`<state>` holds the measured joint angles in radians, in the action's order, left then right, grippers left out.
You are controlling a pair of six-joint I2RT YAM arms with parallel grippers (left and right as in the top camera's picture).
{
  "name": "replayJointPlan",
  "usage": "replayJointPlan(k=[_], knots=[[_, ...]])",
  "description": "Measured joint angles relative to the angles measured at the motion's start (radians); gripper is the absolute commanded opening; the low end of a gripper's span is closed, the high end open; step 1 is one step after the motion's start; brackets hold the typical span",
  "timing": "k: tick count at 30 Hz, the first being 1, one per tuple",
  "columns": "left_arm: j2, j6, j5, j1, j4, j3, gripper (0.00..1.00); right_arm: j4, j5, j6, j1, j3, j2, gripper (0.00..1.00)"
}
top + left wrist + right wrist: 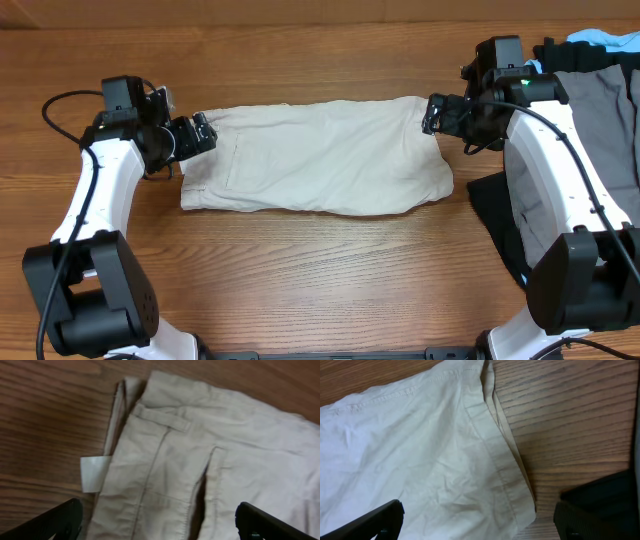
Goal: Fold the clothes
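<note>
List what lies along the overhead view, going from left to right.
Left gripper → beige shorts → right gripper → grey garment.

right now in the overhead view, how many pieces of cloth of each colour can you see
beige shorts: 1
grey garment: 1
black garment: 1
light blue cloth, mostly cut off at the top right edge: 1
total: 4
</note>
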<state>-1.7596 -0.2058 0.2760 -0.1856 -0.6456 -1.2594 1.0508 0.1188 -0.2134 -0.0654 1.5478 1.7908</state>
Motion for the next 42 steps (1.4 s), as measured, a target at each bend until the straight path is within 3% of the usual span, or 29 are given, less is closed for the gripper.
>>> replayJointPlan(k=[8,10,14,16,18,19,21,23,25,27,29,35,42], knots=[[-0.158,0.004,-0.048,0.000,0.000,0.000,1.00,0.016,0.008,0.000,0.000,0.000,0.000,1.00],[-0.203,0.006,-0.040,0.000,0.003,-0.003,0.96,0.016,0.008,0.000,0.000,0.000,0.000,1.00],[-0.231,0.015,0.012,-0.001,0.027,-0.031,0.65,0.016,0.008,0.000,0.000,0.000,0.000,1.00],[-0.248,0.024,0.055,-0.006,0.032,-0.042,0.44,0.016,0.009,0.000,0.000,0.000,0.000,1.00],[-0.264,0.023,0.090,-0.010,0.034,-0.044,0.10,0.016,0.008,0.000,0.000,0.000,0.000,1.00],[-0.272,0.022,0.114,-0.013,0.033,-0.044,0.04,0.016,0.009,0.000,0.000,0.000,0.000,1.00],[-0.278,0.021,0.143,-0.013,0.033,-0.043,0.04,0.016,0.009,0.000,0.000,0.000,0.000,1.00],[-0.279,0.014,0.150,-0.018,0.018,-0.047,0.04,0.017,0.009,0.000,0.000,0.000,0.000,0.94],[-0.279,-0.006,0.135,-0.027,-0.072,-0.071,0.04,0.023,0.016,0.003,-0.002,0.000,0.000,0.63],[-0.279,-0.023,0.116,-0.041,-0.184,-0.101,0.04,0.019,0.047,0.009,-0.013,0.000,0.000,0.17],[-0.279,-0.031,0.090,-0.060,-0.344,-0.172,0.04,0.008,0.085,0.008,-0.048,0.000,0.000,0.05],[-0.252,-0.032,0.052,-0.062,-0.658,-0.490,0.04,-0.079,0.169,-0.004,-0.228,0.000,0.009,0.04],[-0.214,-0.031,0.049,-0.023,-0.758,-0.654,0.04,-0.187,0.259,-0.027,-0.443,-0.047,0.097,0.04]])
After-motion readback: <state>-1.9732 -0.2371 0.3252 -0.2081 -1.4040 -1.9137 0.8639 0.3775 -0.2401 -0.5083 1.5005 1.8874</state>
